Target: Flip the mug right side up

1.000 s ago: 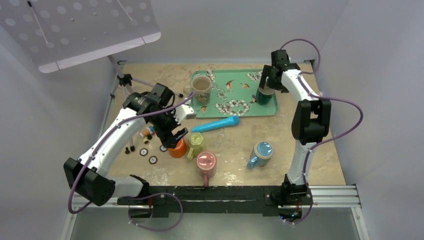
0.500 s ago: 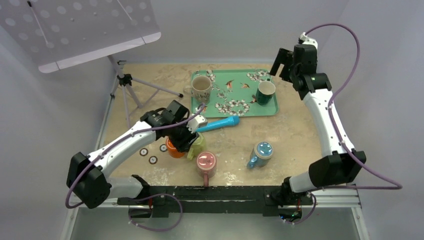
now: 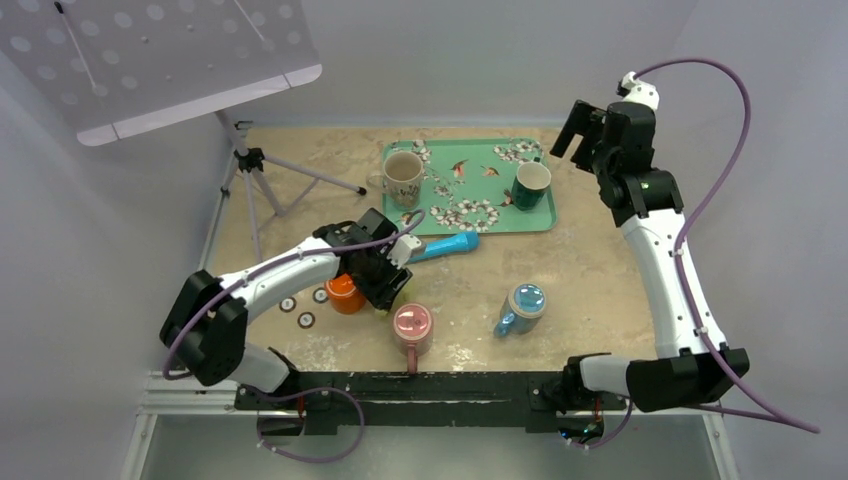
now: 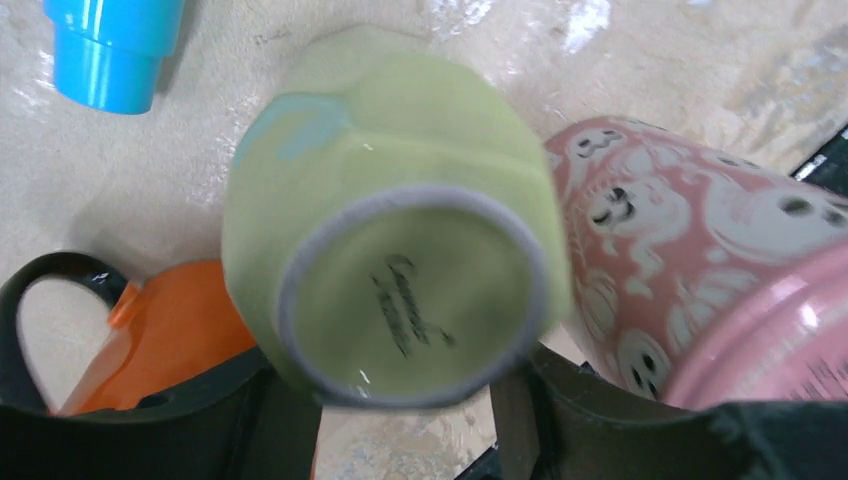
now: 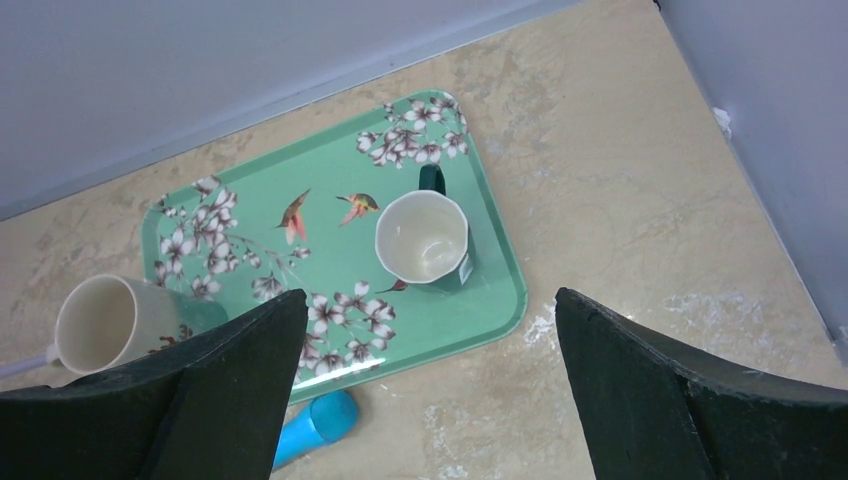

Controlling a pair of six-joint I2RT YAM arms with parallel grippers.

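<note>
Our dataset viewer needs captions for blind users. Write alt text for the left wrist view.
A pale green mug, upside down with its base toward the camera, sits between the fingers of the left gripper; contact is unclear. A pink ghost-patterned mug sits close at frame right, an orange mug at lower left, a blue object at top left.

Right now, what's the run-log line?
left hand astride upside-down pale green ceramic mug, grip unclear | right hand open, raised near floral green tray | mug not upright
</note>
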